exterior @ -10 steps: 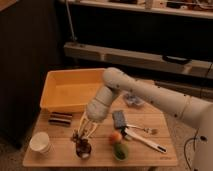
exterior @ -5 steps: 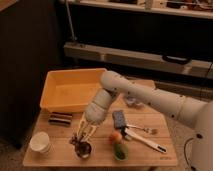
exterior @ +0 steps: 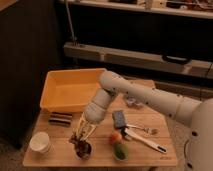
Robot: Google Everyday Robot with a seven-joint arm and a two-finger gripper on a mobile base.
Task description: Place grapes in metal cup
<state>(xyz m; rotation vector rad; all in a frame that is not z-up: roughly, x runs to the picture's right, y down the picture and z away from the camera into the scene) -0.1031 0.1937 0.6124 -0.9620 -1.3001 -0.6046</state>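
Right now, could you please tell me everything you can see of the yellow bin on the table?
The yellow bin is a shallow, rectangular, open-topped tub, apparently plastic, with sloped walls and a rolled rim. It sits upright at the back left of the wooden table, and nothing shows inside it. The robot's arm crosses in front of its right corner, hiding that part. A small dark block lies just in front of it. The gripper hangs over the metal cup, well clear of the bin.
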